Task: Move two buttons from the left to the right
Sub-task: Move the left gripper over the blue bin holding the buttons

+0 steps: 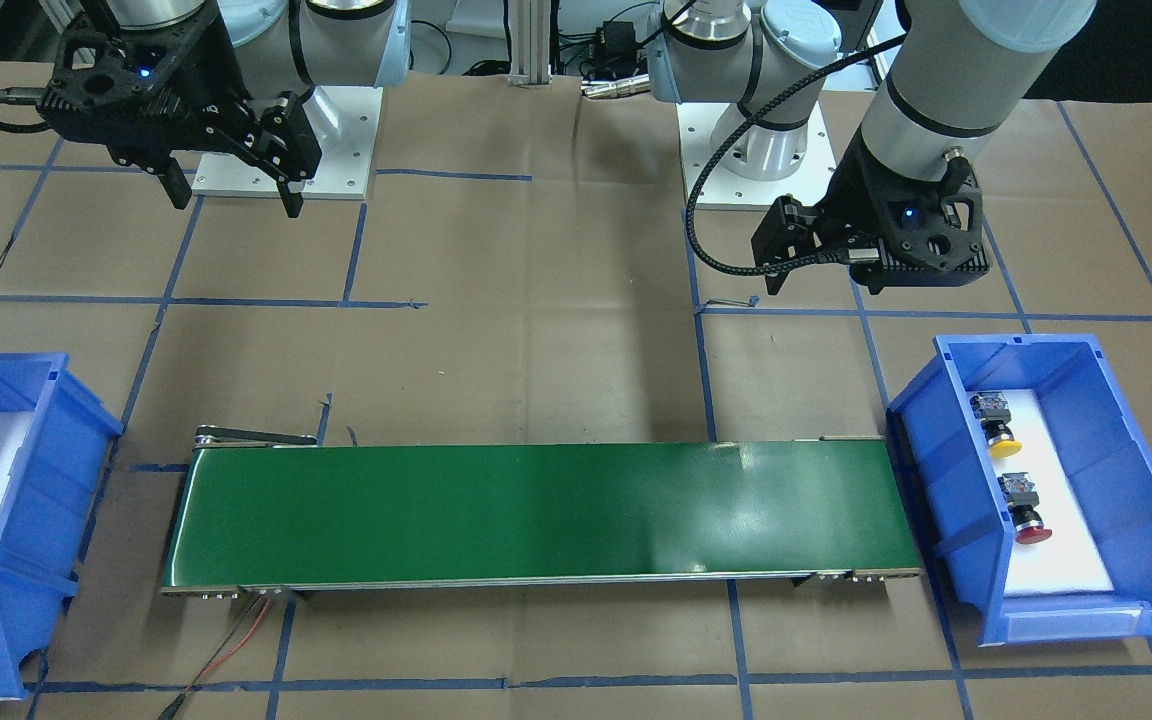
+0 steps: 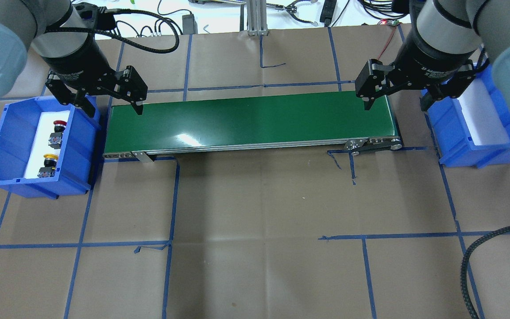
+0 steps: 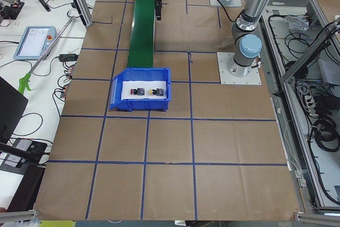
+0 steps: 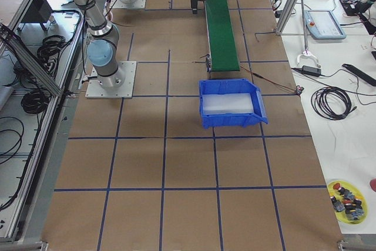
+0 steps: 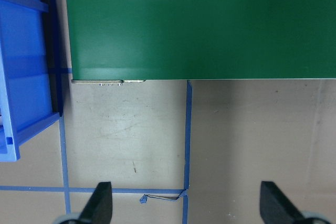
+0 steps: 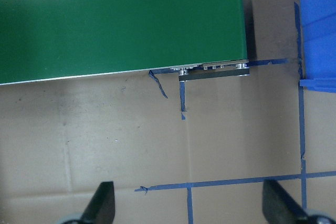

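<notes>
Two buttons lie on white foam in the blue bin (image 2: 11, 133) at my left: the red-capped button (image 2: 58, 127) farther from me, the yellow-capped button (image 2: 48, 162) nearer. They also show in the front view, yellow (image 1: 999, 435) and red (image 1: 1028, 520). My left gripper (image 2: 114, 108) is open and empty, hovering over the table on my side of the green conveyor belt (image 2: 250, 122), near its left end. My right gripper (image 2: 394, 106) is open and empty above the table on my side of the belt, near its right end. The wrist views show both pairs of fingertips apart, left (image 5: 102, 203) and right (image 6: 102, 203).
A second blue bin (image 2: 454, 133) with bare white foam stands at my right, beside the belt's end. The table is brown paper with blue tape lines. Red and black wires (image 1: 236, 640) trail from the belt's end. A black cable (image 2: 481, 248) loops at the right.
</notes>
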{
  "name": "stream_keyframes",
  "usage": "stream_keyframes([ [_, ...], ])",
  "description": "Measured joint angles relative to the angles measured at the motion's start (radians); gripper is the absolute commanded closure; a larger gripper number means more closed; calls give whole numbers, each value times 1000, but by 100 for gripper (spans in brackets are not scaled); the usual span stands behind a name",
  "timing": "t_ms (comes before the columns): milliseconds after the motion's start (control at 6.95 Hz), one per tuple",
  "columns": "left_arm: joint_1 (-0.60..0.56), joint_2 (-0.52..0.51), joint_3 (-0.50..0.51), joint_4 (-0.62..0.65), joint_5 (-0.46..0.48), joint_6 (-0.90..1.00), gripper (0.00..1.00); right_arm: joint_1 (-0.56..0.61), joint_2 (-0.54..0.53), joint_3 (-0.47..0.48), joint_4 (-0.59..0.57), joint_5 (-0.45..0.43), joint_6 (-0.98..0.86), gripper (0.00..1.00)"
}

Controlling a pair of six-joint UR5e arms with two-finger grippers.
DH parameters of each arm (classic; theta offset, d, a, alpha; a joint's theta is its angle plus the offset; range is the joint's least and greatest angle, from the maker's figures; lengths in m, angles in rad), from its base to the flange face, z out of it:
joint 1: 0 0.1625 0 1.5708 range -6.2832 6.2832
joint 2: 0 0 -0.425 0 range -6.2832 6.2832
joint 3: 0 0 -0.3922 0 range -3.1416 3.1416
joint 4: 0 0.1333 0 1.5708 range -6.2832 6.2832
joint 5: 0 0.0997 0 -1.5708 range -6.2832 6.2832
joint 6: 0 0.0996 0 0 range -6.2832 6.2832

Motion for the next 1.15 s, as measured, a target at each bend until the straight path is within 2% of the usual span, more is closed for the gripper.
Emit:
stream_keyframes([
  [1152,4,-7,7,1,1,23,0,-4,-15,59,-2,-1,0,0],
])
